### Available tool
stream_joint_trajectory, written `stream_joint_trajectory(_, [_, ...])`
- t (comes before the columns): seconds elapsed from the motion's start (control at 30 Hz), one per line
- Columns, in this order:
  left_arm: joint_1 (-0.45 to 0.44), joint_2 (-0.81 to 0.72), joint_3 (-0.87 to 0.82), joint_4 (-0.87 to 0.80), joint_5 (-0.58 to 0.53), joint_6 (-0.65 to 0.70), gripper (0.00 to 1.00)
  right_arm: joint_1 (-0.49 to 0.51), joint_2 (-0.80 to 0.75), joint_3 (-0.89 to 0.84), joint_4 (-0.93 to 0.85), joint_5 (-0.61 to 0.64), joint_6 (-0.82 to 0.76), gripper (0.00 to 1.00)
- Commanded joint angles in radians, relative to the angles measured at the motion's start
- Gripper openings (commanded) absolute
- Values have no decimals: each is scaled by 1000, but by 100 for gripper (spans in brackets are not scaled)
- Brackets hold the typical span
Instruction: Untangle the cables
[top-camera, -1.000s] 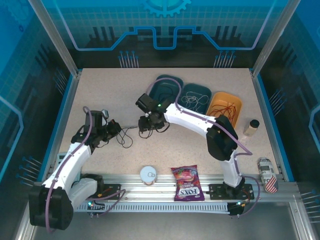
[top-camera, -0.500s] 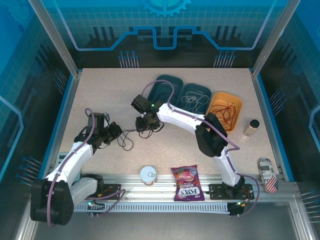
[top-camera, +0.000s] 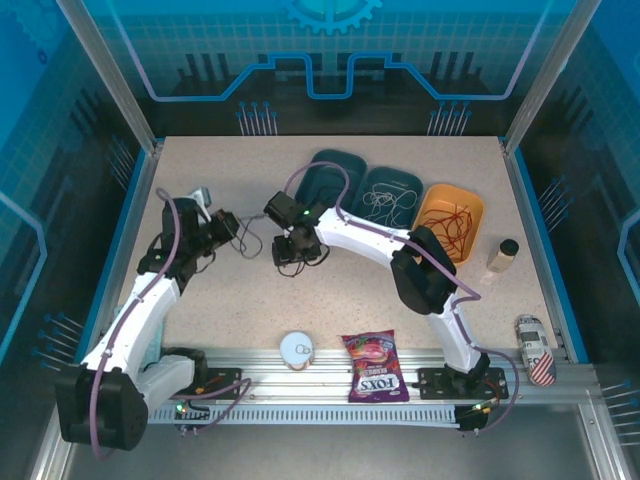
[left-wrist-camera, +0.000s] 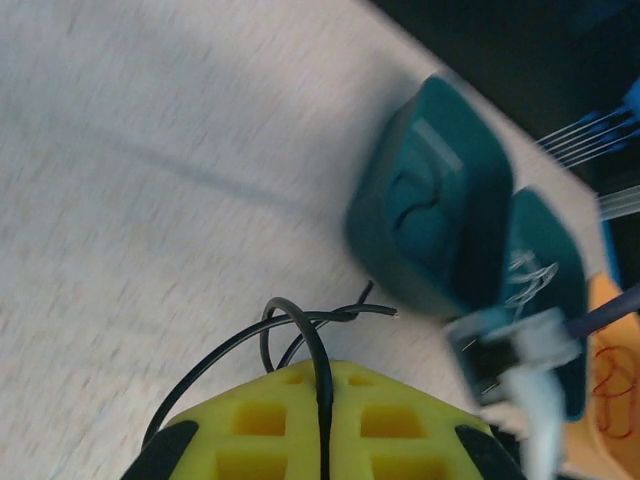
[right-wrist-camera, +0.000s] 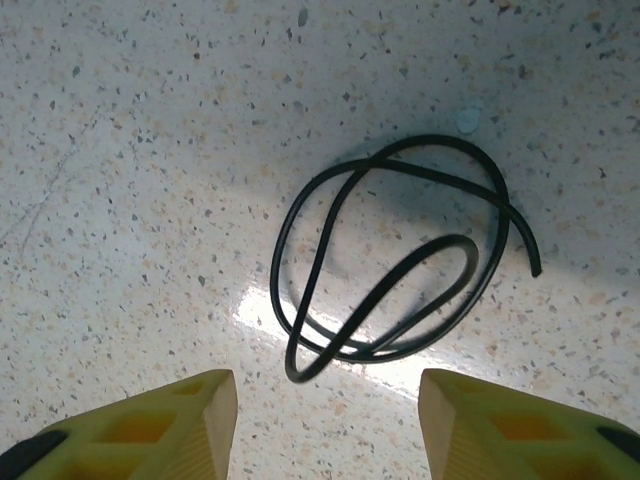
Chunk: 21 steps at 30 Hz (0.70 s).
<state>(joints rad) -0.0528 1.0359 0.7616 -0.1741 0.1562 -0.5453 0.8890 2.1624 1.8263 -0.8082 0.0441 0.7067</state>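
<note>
A black cable (top-camera: 256, 240) hangs above the speckled table between my two grippers. My left gripper (top-camera: 226, 228) is shut on it; in the left wrist view the cable (left-wrist-camera: 300, 325) runs down between the closed yellow fingers (left-wrist-camera: 250, 420) of that gripper (left-wrist-camera: 322, 375). My right gripper (top-camera: 296, 252) hovers open over another, coiled black cable, and this gripper (right-wrist-camera: 327, 388) holds nothing between its fingertips. A red cable (top-camera: 455, 217) lies in the orange tray (top-camera: 474, 205). A pale cable (top-camera: 388, 203) lies in the middle teal tray (top-camera: 412, 182).
A dark teal tray (top-camera: 322, 168) stands left of the other two at the back. Along the front rail are a white round lid (top-camera: 297, 348) and a purple candy bag (top-camera: 373, 366). A small bottle (top-camera: 503, 254) and a can (top-camera: 536, 352) stand at the right edge.
My left gripper has carried its black cable away from the front, toward the back. The right gripper shifted slightly left and stays open over the coil.
</note>
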Motion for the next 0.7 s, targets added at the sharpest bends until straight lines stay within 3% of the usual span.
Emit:
stream_joint_trajectory(0.0, [12,36,93,133,62,65,0,2,-106,-47,41,11,-16,51])
stream_joint_trajectory(0.3, [10,135,219,259,329,29,0,-44,-397,-279,267,27,-26,55])
stream_joint_trajectory(0.5, [-2,120,214,272,389,-5,0,-51,-514,-344,386,38,-43,57])
stream_joint_trajectory(0.67, [-14,105,193,316,430,-70,0,-53,-492,-304,419,55,-53,58])
